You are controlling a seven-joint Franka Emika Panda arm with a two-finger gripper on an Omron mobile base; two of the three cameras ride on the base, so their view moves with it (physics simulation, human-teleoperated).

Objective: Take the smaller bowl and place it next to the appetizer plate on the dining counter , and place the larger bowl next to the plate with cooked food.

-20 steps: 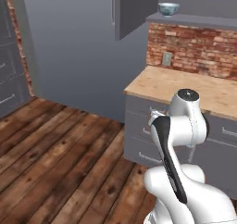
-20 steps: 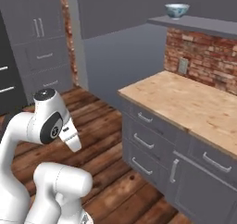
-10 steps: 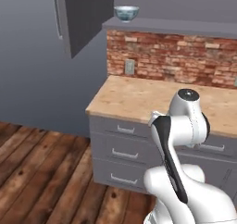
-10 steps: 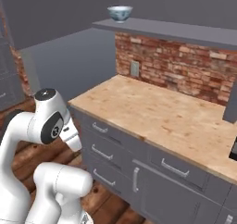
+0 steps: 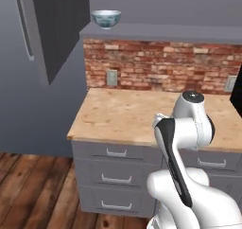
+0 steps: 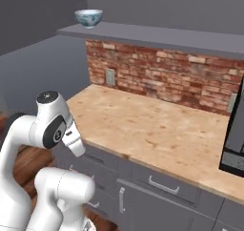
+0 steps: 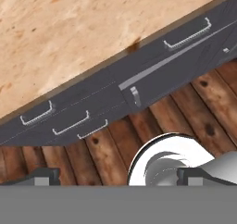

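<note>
1. Clearly the task is at its very start: a small white ceramic bowl with a blue-green pattern stands upright at the left end of the long grey wall shelf, above the red brick backsplash and well above the arm.
2. Below it runs the light wooden counter on grey drawer cabinets with metal handles; no plate can be seen on this stretch.
3. Only one bowl is visible, so I cannot tell whether it is the smaller or the larger of the two.
4. The gripper hangs folded low, looking down at the counter edge, the drawers and the brown plank floor; its two dark finger tips stand well apart at the bottom of the hand view with nothing between them, so it is released and empty.
5. Handling, as I judge it: the bowl looks glazed, so stiff, smooth, rather slippery and breakable, and probably light.
6. Best hold would be on the rim, one finger inside the wall and one outside, lifted straight up before drawing it off the shelf.
7. A push from the side could slide it off the shelf end.
</note>
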